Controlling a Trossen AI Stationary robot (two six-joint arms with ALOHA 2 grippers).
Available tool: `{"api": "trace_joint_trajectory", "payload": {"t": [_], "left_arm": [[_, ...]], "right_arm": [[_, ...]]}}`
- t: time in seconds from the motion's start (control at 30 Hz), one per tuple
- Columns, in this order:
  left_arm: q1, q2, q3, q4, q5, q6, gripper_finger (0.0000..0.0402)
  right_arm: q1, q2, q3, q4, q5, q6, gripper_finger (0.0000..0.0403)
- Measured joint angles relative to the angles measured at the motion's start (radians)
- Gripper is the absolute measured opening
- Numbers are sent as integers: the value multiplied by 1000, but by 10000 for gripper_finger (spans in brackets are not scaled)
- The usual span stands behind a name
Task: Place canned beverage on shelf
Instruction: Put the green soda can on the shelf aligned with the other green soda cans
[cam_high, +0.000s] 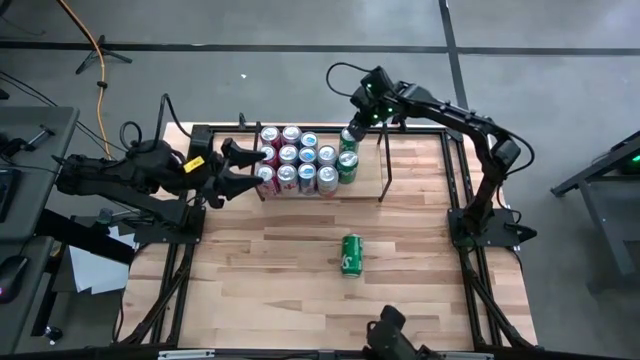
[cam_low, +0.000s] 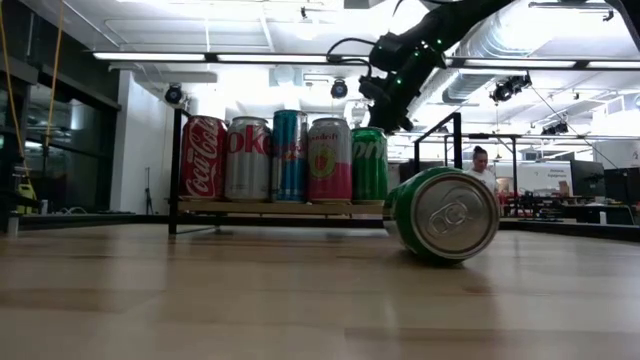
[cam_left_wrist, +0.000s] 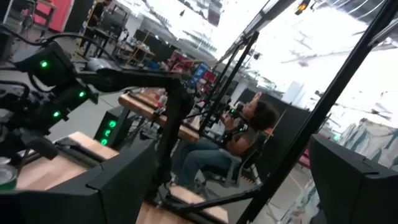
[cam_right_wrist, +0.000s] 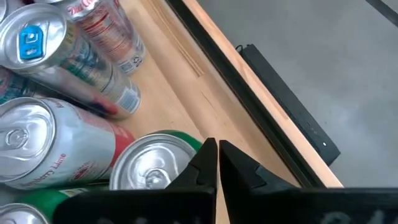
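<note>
A green can (cam_high: 351, 254) lies on its side on the bare wood in the middle of the table, its top toward the low view (cam_low: 440, 213). The shelf (cam_high: 384, 165) at the far edge holds several upright cans (cam_high: 298, 160) on its wood base (cam_low: 280, 207). Two of them, at the right end, are green (cam_high: 348, 152). My right gripper (cam_high: 352, 125) is shut and slants down just above the farther green can (cam_right_wrist: 152, 168). My left gripper (cam_high: 238, 166) is open in the air at the shelf's left end, with nothing between its fingers (cam_left_wrist: 93, 193). My right gripper has its shut fingertips (cam_right_wrist: 208, 155) right beside the rim of the farther green can's top (cam_right_wrist: 186, 146), slanting down from above. I cannot tell whether they touch it. The can stands upright on the shelf.
The table's black frame (cam_high: 455, 175) runs along its edges. Open wood lies between the shelf and the near edge, around the lying can. A person (cam_left_wrist: 249, 134) sits in the room beyond the table.
</note>
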Motion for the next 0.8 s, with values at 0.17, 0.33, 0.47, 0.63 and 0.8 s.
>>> {"api": "trace_joint_trajectory", "payload": {"t": [0.17,0.33,0.47,0.63,0.8], "left_arm": [[0,0,0,-56,-1,0,335],[0,0,0,-95,-17,0,335],[0,0,0,-123,-18,0,335],[0,0,0,-131,-19,8,335],[0,0,0,-131,-22,16,335]], "right_arm": [[17,0,0,0,30,21,1],[20,0,0,7,45,77,0],[26,0,0,7,44,81,0],[44,0,0,7,49,81,0],[56,0,0,11,112,125,0]]}}
